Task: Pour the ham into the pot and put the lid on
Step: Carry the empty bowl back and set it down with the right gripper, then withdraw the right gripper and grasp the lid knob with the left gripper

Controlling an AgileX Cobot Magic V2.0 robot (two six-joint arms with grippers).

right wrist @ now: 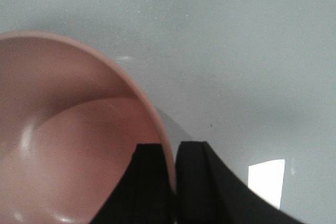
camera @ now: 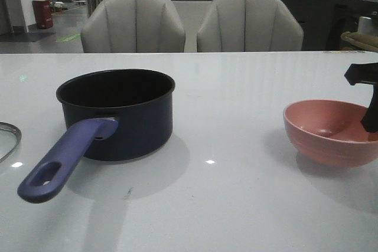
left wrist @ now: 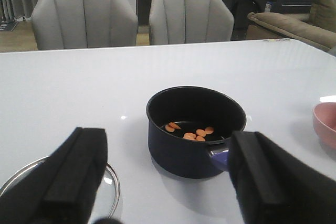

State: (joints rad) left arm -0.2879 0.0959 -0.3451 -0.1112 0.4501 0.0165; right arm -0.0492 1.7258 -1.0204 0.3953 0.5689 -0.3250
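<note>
Worktop (camera: 236, 205): white, glossy, carries everything. Pot (camera: 118, 116) stands upright left of centre, handle toward the robot, mouth uncovered, so the lid can go straight on. Ham (left wrist: 190, 131): a few orange slices lying on the pot floor; pouring looks done. Bowl (camera: 331, 131) sits upright at right, empty as far as visible. Right claw (right wrist: 172, 182) is clamped on the bowl rim, one finger inside, one outside, likely setting it down. Lid (left wrist: 113, 192) lies flat left of the pot, partly seen. Left claw (left wrist: 163, 182) spread wide, holding nothing, above the lid — probably ready to grasp it.
</note>
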